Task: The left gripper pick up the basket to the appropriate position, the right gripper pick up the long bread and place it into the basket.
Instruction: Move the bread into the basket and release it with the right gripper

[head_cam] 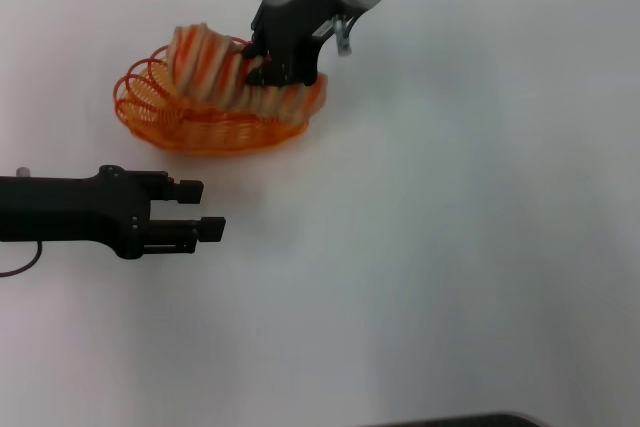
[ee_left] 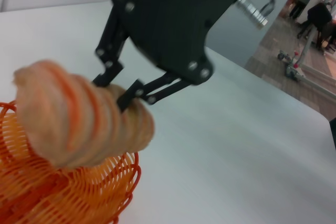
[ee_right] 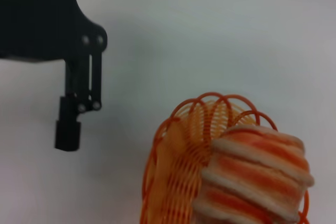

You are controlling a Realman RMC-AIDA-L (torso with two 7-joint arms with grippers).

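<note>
mostly hidden in the head view, the fingers of the right gripper [head_cam: 272, 65] are covered by its own black body, which also blocks the middle of the long bread [head_cam: 222, 75] and part of the basket [head_cam: 150, 107] behind it. its arm is cut off at the top edge. the left wrist view shows the grip better: the right gripper [ee_left: 119, 90] has its fingers closed on the long bread [ee_left: 79, 121], pinching it near the far end, though the loaf is blurred there. the basket [ee_left: 63, 195] is cut off by the lower left corner of that picture.

the long bread is held tilted above the basket, upper left of the head view, one end raised above the looped rim, the other end also above the rim, sticking out past it. the right wrist view has the long bread [ee_right: 252, 177] at lower right, over the basket [ee_right: 178, 171], both cut off by the bottom edge.

the left gripper [head_cam: 200, 209] sits at lower left of the head view, over the white table [head_cam: 450, 247], below the basket and apart from it, fingers open and holding nothing. only one of its fingers [ee_right: 68, 129] shows in the right wrist view.
</note>
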